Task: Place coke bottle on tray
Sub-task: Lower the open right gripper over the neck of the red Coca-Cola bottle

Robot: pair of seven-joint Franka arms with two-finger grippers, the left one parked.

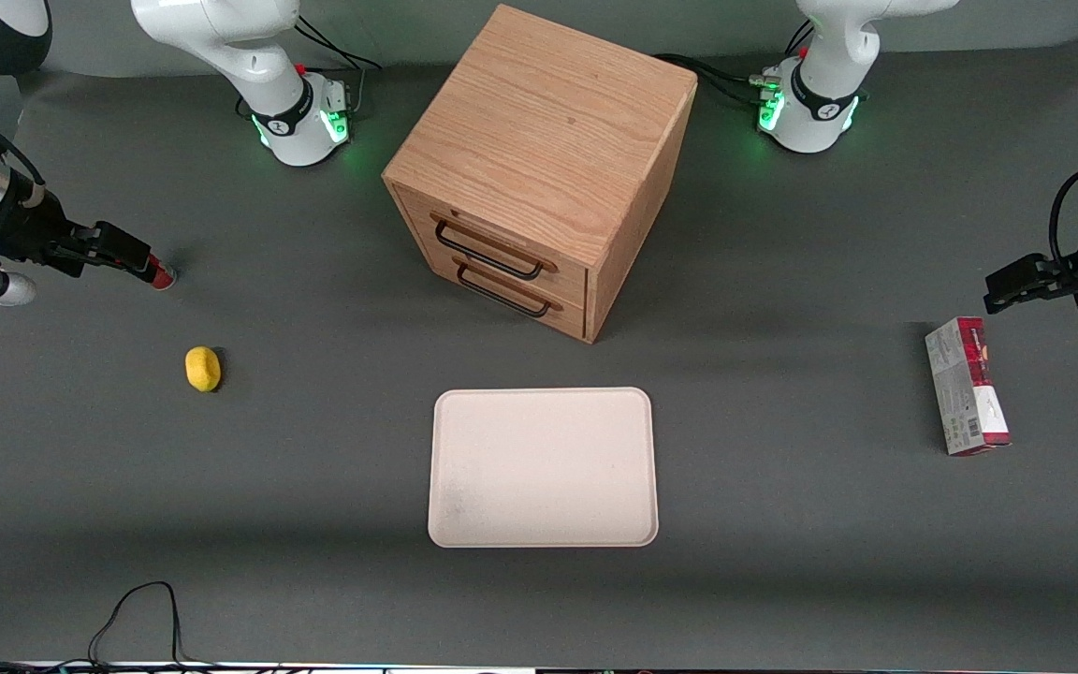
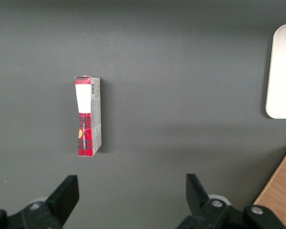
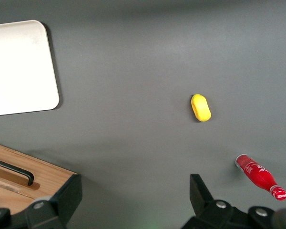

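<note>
The coke bottle is small, slim and red with white lettering and a red cap, and it rests on the grey table mat. In the front view only its red end shows past my gripper's fingers. My gripper hangs above the table at the working arm's end, close to the bottle in the front view. In the right wrist view the gripper is open and empty, with the bottle off to one side of its jaws. The cream-white tray lies flat and empty in the middle, nearer the front camera than the cabinet; it also shows in the right wrist view.
A yellow lemon lies between bottle and tray, nearer the front camera than the bottle; it also shows in the right wrist view. The wooden drawer cabinet stands mid-table. A red-and-grey carton lies toward the parked arm's end.
</note>
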